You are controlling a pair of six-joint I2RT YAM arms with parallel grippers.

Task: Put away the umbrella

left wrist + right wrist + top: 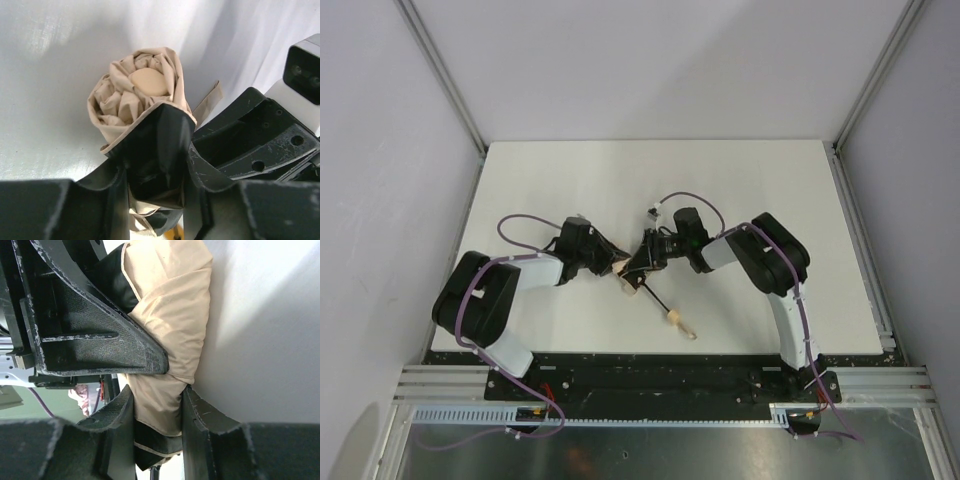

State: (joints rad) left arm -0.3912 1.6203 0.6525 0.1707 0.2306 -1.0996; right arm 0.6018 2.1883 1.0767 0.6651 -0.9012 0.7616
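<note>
Umbrella: the umbrella point(142, 92) lies about midway between the left and right edges of the tabletop point(570, 180), closer to the near edge than the far one.
Canopy: the tan canopy point(170, 315) is gathered into a loose, crumpled roll with folds bulging out. It is not tight or even.
Shaft and handle: the thin black shaft point(654, 297) runs out of the roll toward the near edge, ending in the small wooden handle point(673, 318), which rests on the tabletop.
Strap: a tan strap point(209, 100) sticks out loose at the side of the roll and is not wrapped round.
Step in hand, as I judge it: gathering and tightening the cloth around the shaft so the roll can be strapped.
Doing it well: pinch only cloth, not ribs. Hold one end steady while the other end turns the folds the same way, tuck the bulges in, and leave the strap free to reach.
Left jaws: narrowed to a small gap and clamped on a fold of the canopy, with the dark underside of the cloth filling the space between them.
Right jaws: likewise drawn in, gripping a thick tan fold just beside my left jaws and almost touching them.
Risk: with both grips so close together, a pull could drag the whole umbrella instead of tightening it.
</note>
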